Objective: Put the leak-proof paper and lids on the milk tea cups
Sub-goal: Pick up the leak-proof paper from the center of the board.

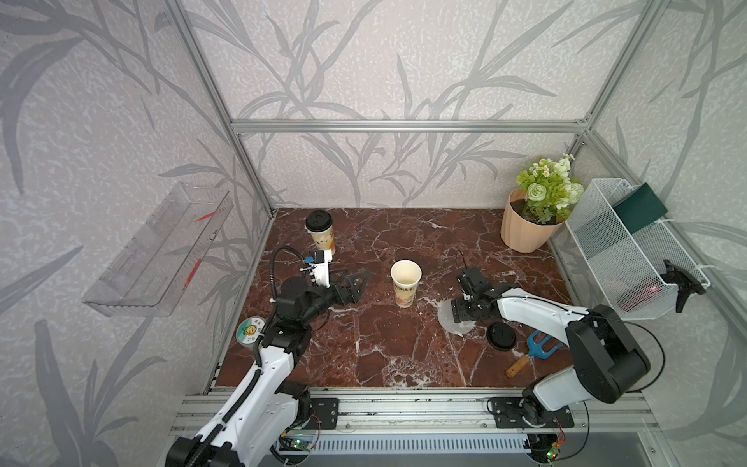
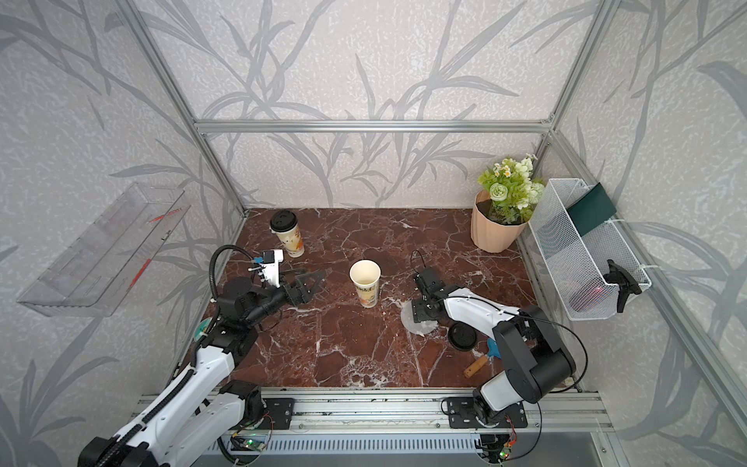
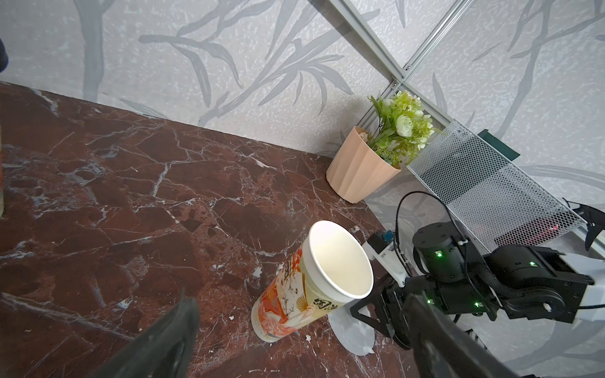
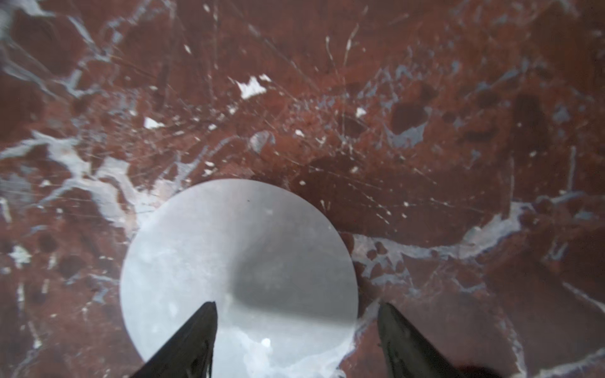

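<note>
The open cup (image 1: pixel 405 283) stands upright on the tabletop (image 1: pixel 364 356). To its right, slightly nearer the front, a leak-proof paper (image 4: pixel 239 248) lies flat. The right hand (image 4: pixel 296 304) is low over the paper, jaws apart, gripping nothing. Left of the cup, the left hand (image 1: pixel 355 279) gapes wide, empty. Farther back-left stands a lidded cup (image 1: pixel 321 234).

Both top views look steeply down from high above the front edge, far enough off to take in the whole red-brown marble counter (image 1: pixel 384 343). The left wrist view sits low, facing across it toward the peach ribbed flower pot (image 3: pixel 357 170), and shares the open white printed paper cup (image 3: pixel 294 301) with them. The right wrist view looks down from very near onto the translucent whitish round disc (image 4: pixel 229 255).
</note>
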{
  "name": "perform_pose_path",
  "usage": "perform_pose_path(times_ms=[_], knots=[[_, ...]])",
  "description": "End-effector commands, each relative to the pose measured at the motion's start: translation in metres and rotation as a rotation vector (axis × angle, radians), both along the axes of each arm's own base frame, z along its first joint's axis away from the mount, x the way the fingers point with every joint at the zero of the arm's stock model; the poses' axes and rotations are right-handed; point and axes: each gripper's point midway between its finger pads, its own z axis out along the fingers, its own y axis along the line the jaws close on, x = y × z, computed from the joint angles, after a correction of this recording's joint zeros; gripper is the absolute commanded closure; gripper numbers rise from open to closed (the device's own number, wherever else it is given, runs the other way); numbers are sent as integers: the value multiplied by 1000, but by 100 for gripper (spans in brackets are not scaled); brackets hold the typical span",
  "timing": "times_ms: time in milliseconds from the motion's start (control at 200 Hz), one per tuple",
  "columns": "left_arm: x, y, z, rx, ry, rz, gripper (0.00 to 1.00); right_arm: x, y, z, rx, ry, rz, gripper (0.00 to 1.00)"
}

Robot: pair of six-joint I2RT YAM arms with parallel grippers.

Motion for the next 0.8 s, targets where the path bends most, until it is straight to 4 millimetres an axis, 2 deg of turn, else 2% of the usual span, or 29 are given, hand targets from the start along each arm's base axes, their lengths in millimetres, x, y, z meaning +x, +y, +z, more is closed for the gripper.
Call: perform_pose_path(times_ms=[0, 120, 265, 440, 490, 540, 580, 750, 795], knots=[[-5, -3, 6, -9, -32, -20, 1, -4, -9, -9, -26, 48, -28, 24], [-5, -5, 9, -15, -38, -30, 1, -4, -2, -22, -4, 92, -12, 26], [-7, -5, 10, -16, -46, -34, 1, -3, 5, -32, 48, 112, -6, 42], [-8, -4, 12, -11, -60, -26, 1, -2, 4, -34, 57, 91, -16, 55], [-8, -4, 12, -11, -61, -24, 1, -1, 4, -32, 62, 74, -17, 66], [-8, -3, 12, -10, -61, -22, 1, 1, 3, -29, 68, 49, -22, 83], [-7, -3, 11, -9, -60, -18, 1, 2, 1, -27, 65, 35, -27, 89], [-9, -2, 9, -5, -59, -15, 1, 0, -4, -22, 65, 10, -30, 94], [-9, -1, 9, -4, -59, -11, 1, 0, -3, -20, 69, 9, -32, 89]])
